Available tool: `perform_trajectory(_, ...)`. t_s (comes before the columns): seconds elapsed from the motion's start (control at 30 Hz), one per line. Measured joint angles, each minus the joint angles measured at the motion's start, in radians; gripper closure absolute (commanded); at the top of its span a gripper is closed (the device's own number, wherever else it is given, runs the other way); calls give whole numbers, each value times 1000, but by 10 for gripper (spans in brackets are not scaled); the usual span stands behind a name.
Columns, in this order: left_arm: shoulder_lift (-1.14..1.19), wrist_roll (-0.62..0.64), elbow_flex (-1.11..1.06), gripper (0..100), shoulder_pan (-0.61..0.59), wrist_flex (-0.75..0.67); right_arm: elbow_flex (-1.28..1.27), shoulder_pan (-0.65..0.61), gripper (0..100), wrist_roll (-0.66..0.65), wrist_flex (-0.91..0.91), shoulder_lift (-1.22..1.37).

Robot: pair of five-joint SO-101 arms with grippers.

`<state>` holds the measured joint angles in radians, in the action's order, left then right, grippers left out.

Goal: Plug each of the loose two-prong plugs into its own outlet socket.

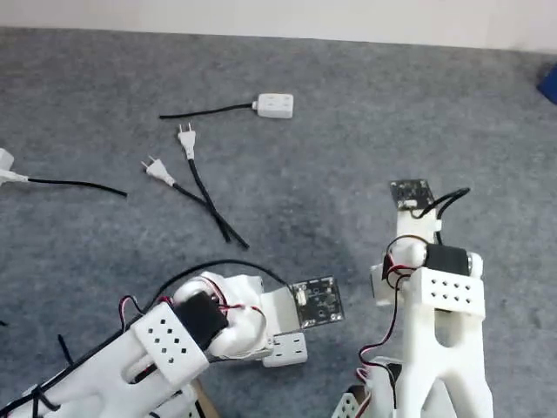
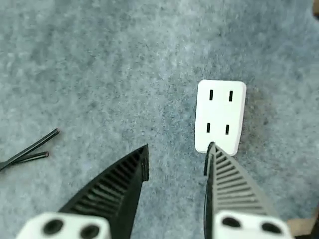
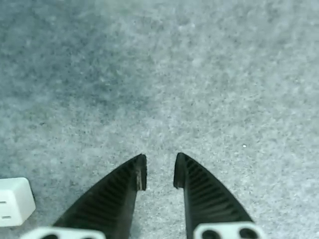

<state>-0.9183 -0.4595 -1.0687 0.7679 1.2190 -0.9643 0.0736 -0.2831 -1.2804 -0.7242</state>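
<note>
Two loose two-prong plugs (image 1: 185,135) (image 1: 155,167) lie at the left centre of the grey carpet, their black cords (image 1: 209,205) crossing behind them. A white outlet block (image 1: 275,105) with a black cord sits at the far side. A second white outlet block (image 1: 285,348) lies near the front by the left arm (image 1: 187,335). My left gripper (image 2: 177,157) hangs open just above the carpet, one fingertip (image 2: 211,152) at the edge of this block (image 2: 221,115), whose slots face up. My right gripper (image 3: 160,169) is narrowly open over bare carpet, holding nothing.
A white plug-like piece (image 1: 5,165) with a black cord lies at the left edge. Two cord ends (image 2: 30,149) show beside the left gripper. A white block's corner (image 3: 15,201) sits beside the right gripper. The right arm (image 1: 435,287) stands at the front right.
</note>
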Motion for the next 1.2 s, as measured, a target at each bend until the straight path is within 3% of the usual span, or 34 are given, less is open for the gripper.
perform_trajectory(0.3, 0, 49, -55, 796, 160, -6, 0, -2, 893, 0, 3, 0)
perform_trajectory(0.6, 0, 55, -181, 794, 172, -152, 0, 2, 893, 0, 3, 0)
perform_trajectory(0.83, 0, 55, -273, 798, 57, -319, 0, 5, 893, 0, 3, 0)
perform_trajectory(1.1, -2, 8, -293, 994, -2, -361, 0, 5, 893, 0, 25, 0)
perform_trajectory(1.2, -12, -41, -324, 995, -8, -362, 0, 5, 893, 0, 25, 0)
